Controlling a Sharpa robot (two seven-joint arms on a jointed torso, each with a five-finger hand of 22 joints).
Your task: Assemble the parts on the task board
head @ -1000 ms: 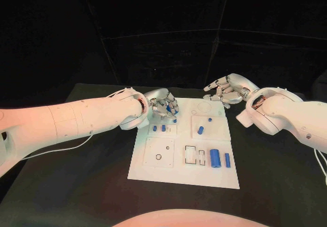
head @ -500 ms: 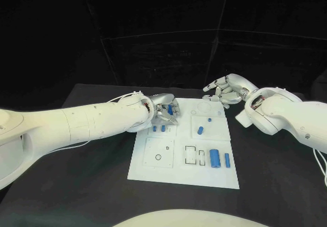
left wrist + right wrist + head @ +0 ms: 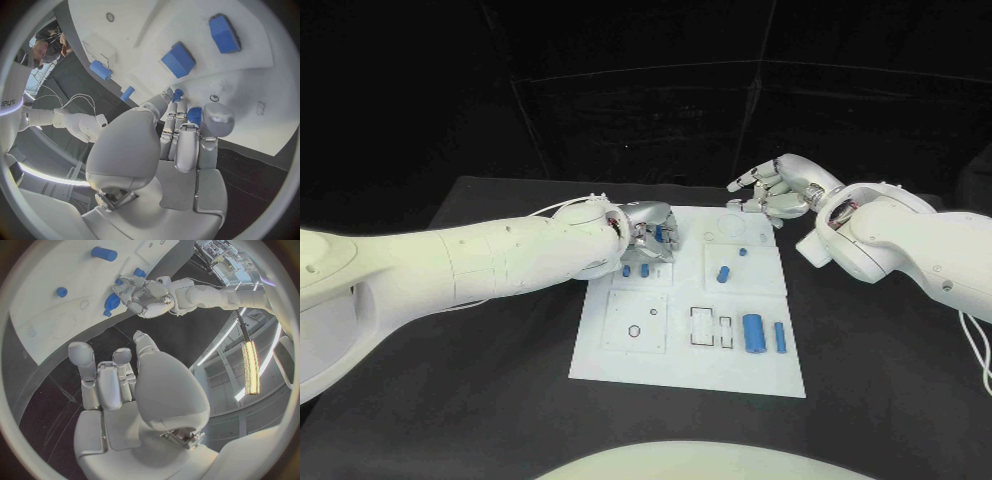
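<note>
I'm pinching a small blue part [image 3: 194, 115] in my left hand [image 3: 646, 234] at the task board [image 3: 689, 375]'s 11 o'clock corner; a loose grip could be dropping it. Right hand [image 3: 780, 188] is hovering spread, empty.

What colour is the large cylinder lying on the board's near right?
Blue large cylinder, clearest in head view.

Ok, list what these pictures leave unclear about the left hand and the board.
- Head view: left hand covers the task board beneath it; any socket there is hidden.
- Left wrist view: blue part at the fingertips is mostly hidden by them; shape and grip unclear.
- Left wrist view: small print on the board is too small to read.
</note>
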